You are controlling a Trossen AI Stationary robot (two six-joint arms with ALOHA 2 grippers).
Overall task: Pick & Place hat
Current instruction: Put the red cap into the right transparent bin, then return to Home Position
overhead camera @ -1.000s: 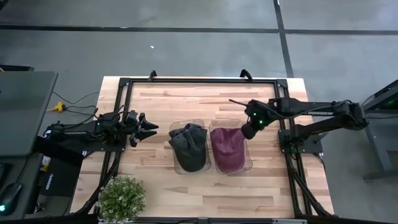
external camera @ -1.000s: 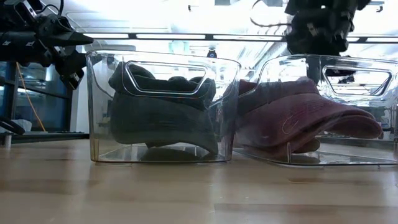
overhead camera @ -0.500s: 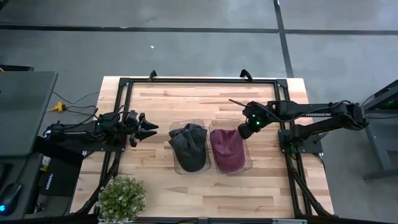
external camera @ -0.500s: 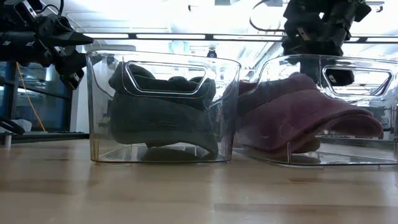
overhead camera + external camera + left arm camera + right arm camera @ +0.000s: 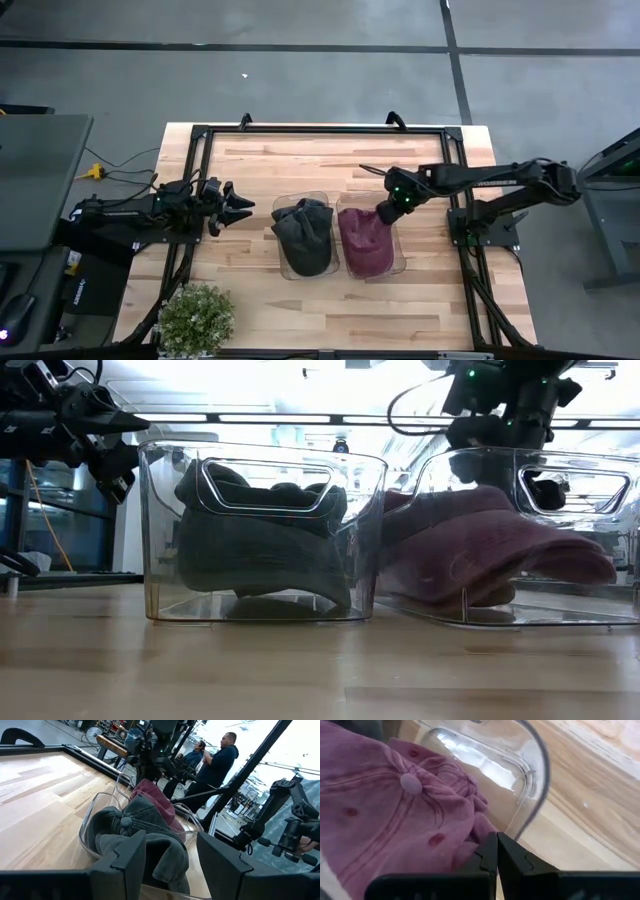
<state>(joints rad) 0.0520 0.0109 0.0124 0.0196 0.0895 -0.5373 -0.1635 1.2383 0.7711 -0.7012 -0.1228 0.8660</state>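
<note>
Two hats, grey hat (image 5: 303, 232), maroon hat (image 5: 366, 240), two clear bins (image 5: 290, 266)

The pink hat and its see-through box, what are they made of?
The pink hat looks like soft cloth, maybe corduroy: it wrinkles, with stitched seams and a covered button on top. Its box looks like hard clear plastic: shiny, and you see straight through it.

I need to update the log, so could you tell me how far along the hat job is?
Done: the grey hat lies in its bin, the maroon hat in its bin. In hand: the right gripper, shut, sits at the maroon hat's back edge. The left gripper waits beside the bins. Left: not evident.
</note>
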